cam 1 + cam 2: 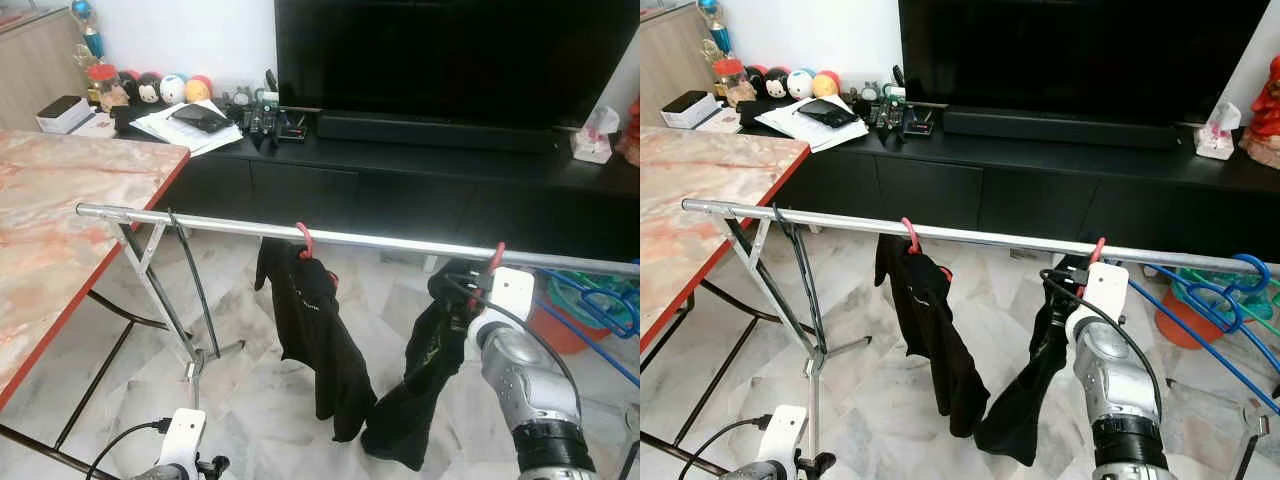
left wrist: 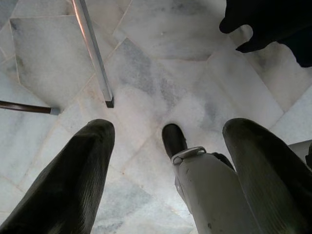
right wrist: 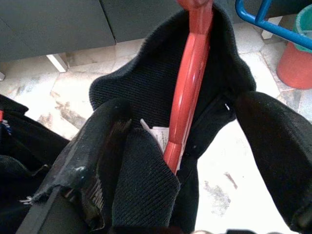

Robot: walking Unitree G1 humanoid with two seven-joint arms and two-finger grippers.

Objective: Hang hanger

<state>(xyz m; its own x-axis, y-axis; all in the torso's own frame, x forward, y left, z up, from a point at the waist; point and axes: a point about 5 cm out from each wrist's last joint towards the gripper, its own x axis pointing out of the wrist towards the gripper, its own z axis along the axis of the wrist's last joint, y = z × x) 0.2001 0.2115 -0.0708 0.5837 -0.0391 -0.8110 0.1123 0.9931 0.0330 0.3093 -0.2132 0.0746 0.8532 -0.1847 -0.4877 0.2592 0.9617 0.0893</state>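
Right gripper (image 3: pixel 195 141): fingers spread apart on either side of the red hanger (image 3: pixel 187 97), which runs up between them; whether either finger touches the hanger cannot be told. This hanger carries a black garment (image 1: pixel 1035 390), and its hook (image 1: pixel 1098 250) sits over the silver rail (image 1: pixel 990 238) toward the rail's right end. A second red hanger (image 1: pixel 910 235) with another black garment (image 1: pixel 930 340) hangs near the middle of the same rail. Blue hangers (image 1: pixel 1220 290) hook on at the rail's far right end. The rail's folding stand (image 1: pixel 790 290) rests on the marble floor (image 2: pixel 161 87). Left gripper (image 2: pixel 165 161): hangs low above the floor, fingers apart, holding nothing. A marble-topped bench (image 1: pixel 60 210) stands on the left. A black TV cabinet (image 1: pixel 420 170) stands behind the rail.
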